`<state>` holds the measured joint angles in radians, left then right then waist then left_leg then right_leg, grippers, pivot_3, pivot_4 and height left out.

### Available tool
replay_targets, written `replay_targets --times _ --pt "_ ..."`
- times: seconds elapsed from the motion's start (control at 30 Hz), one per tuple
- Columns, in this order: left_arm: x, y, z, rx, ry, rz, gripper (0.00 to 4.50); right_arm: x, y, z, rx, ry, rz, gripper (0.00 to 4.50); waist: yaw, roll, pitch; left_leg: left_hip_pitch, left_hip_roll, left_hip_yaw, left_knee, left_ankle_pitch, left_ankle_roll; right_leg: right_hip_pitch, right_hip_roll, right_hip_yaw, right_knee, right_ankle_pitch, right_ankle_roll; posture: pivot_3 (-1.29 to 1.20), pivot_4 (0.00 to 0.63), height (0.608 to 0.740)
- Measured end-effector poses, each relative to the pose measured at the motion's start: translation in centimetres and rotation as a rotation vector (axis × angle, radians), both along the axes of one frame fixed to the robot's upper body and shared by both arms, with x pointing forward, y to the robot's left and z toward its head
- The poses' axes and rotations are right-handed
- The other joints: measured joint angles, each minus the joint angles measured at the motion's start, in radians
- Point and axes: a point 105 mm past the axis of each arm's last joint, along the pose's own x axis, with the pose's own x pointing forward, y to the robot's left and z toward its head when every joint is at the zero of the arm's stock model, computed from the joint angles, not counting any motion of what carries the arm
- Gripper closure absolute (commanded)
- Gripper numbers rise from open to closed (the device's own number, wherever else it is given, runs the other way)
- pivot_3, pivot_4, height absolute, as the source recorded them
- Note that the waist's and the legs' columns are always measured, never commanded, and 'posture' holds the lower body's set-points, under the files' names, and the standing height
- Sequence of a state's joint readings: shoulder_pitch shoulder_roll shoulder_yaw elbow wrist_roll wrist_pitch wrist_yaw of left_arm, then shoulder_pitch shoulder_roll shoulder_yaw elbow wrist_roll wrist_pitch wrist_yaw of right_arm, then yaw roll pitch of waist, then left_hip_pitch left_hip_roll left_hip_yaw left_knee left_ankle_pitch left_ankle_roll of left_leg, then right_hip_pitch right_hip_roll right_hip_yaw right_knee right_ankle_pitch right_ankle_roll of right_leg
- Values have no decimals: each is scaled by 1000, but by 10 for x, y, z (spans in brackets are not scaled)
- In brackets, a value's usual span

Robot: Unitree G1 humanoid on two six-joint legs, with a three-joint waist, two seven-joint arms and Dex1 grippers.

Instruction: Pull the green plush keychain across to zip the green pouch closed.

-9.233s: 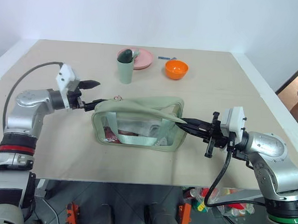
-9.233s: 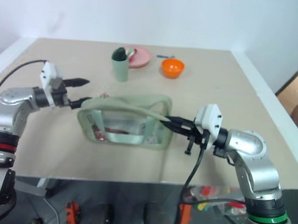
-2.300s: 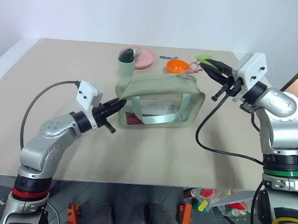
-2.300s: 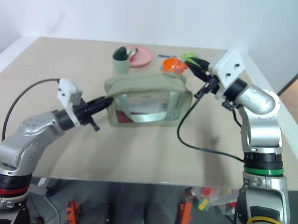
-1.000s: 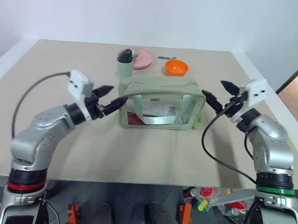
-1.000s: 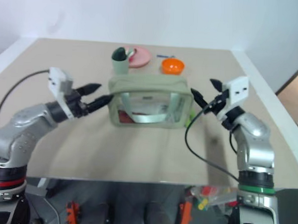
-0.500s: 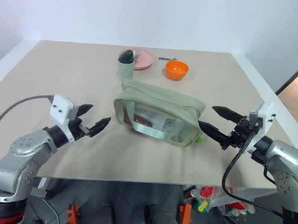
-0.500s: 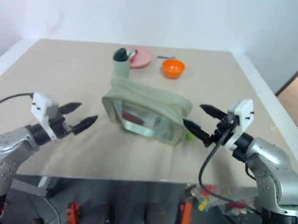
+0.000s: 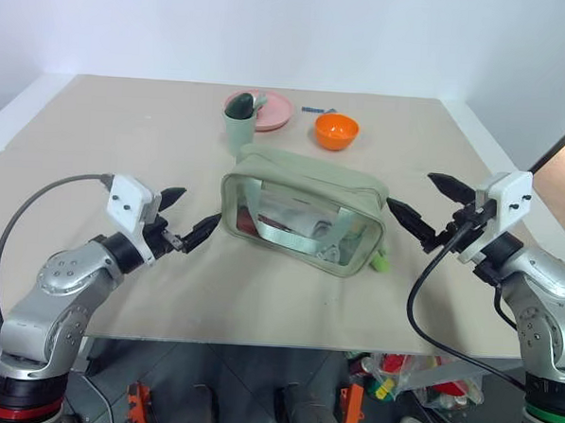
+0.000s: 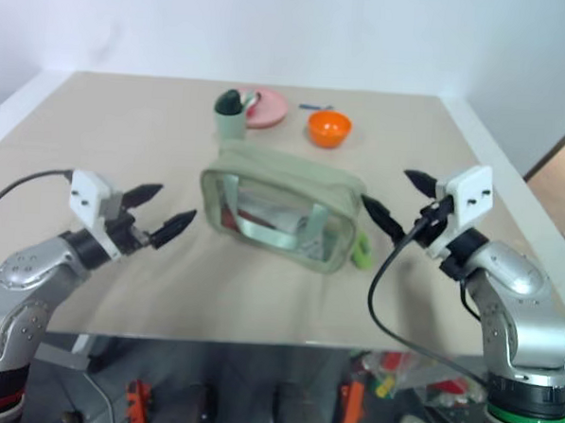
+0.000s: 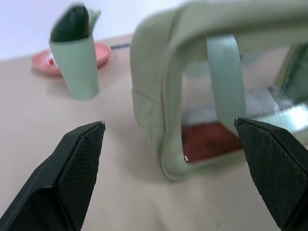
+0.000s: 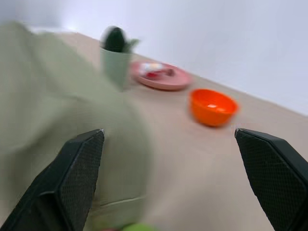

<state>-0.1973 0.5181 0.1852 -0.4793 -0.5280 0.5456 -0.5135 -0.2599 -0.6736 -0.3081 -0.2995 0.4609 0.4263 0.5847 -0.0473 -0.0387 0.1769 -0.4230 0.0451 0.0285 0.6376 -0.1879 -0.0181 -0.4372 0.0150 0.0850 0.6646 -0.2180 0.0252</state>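
The green pouch [image 9: 302,208] stands on the table's middle, its clear side panel and webbing handle facing me. The green plush keychain [image 9: 379,262] lies on the table at the pouch's near right corner. My left gripper [image 9: 190,212] is open just off the pouch's left end, touching nothing. In the left wrist view that end of the pouch [image 11: 159,96] sits between the spread fingers [image 11: 72,168]. Off the right end, my right gripper [image 9: 410,191] is open and empty. The right wrist view shows the pouch [image 12: 72,125] blurred and close.
A sage-green cup [image 9: 237,124], a pink plate [image 9: 269,109] and an orange bowl [image 9: 335,131] stand behind the pouch at the back of the table. The table's right edge [image 9: 511,186] runs close past my right arm.
Two seconds ago the left gripper was shut on the pouch's left end and the right held the keychain up. Both are open now and have drawn back; the pouch sits free on the table.
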Motion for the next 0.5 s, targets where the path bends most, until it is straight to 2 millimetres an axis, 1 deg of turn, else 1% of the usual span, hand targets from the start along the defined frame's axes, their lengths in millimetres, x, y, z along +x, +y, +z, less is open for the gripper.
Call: replay_targets --times 0.1,0.17,0.23,0.33,0.4,0.5 --pt "1 -2 4 3 -16 -12 38 0 -7 -3 -20 -3 -62 0 0 0 0 0 0 0 0 0 0 0 0 0 0 0 1 0 150 740" --pt "0 -5 3 16 -21 -29 38 -7 -12 -5 -15 -4 -105 0 1 0 0 0 0 0 -1 0 0 0 0 0 0 0 2 0 150 740" --pt "1 -7 2 27 -20 -37 38 -14 -13 -4 -6 -14 -117 0 1 0 0 0 0 0 -1 0 0 0 0 0 0 0 2 0 150 740" --pt "0 -11 2 31 -20 -65 38 -33 -11 -5 28 -14 -74 0 1 0 0 0 0 -1 -1 0 0 0 0 0 0 -1 0 0 150 740" --pt "-1 -12 1 35 -15 -81 38 -51 -7 -14 64 34 3 0 1 0 0 1 0 -1 -1 0 0 1 0 0 0 -1 0 0 150 740" --pt "-1 -12 0 36 -8 -100 38 -67 -4 -21 64 95 96 0 0 0 0 1 0 0 0 0 0 1 -1 0 0 -1 0 0 150 740"
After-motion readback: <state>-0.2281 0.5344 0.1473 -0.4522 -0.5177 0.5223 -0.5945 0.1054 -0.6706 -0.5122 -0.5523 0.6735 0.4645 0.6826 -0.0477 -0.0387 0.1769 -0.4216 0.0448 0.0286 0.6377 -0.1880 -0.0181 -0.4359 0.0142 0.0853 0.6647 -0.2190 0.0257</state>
